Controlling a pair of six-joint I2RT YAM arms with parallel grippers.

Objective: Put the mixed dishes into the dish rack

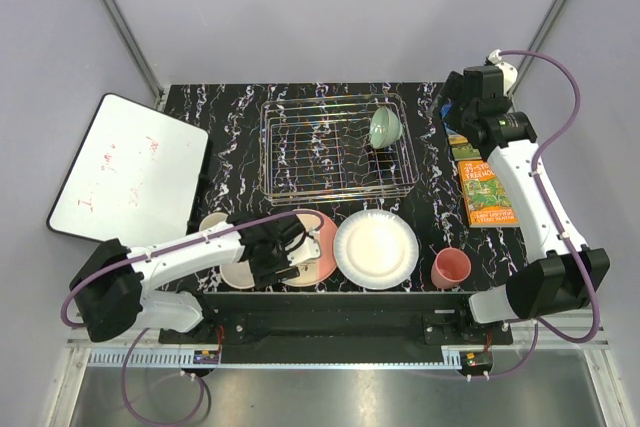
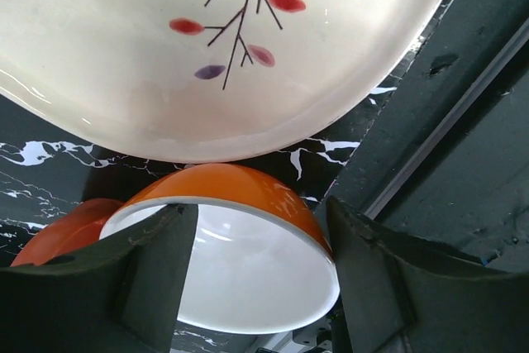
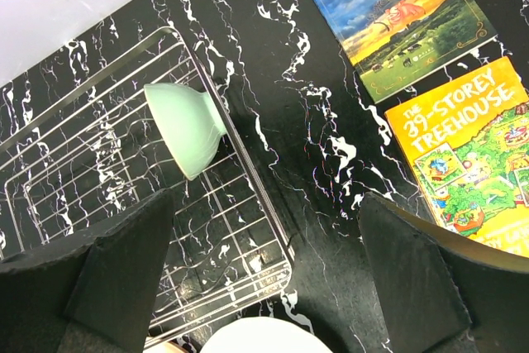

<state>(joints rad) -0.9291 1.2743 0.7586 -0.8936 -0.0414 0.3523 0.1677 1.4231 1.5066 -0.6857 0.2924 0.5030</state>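
Rack: silver wire dish rack (image 1: 310, 152) stands at the far middle of the black marbled table (image 1: 235, 112).
Mint-green bowl (image 1: 386, 128): only dish in the rack, at its far right corner, tipped on its side against the right-hand wires.
White plate (image 1: 376, 248): flat on the table, near side of the rack, right of centre.
Twig plate: pink-and-cream plate (image 2: 124, 80) lies flat just left of the white plate, partly under the left arm in the top view.
Orange bowl (image 2: 240, 192): upright on the table, white inside showing, close beside the twig plate's rim.
Mug: orange-red mug (image 2: 58, 241) sits just left of the orange bowl; its handle is hidden.
Pink cup (image 1: 451, 267): upright at the near right, apart from the white plate.
Left claw: left gripper (image 2: 260, 212) is low over the orange bowl with its jaws apart and the bowl's rim between them; whether a finger touches the bowl cannot be told.
Right claw: right gripper (image 3: 264, 204) has its jaws spread wide and holds nothing, above the table just right of the rack.
Books: two books (image 3: 397, 14) lie flat at the far right.
Board: white board (image 1: 130, 167) lies at the far left, overhanging the table edge.
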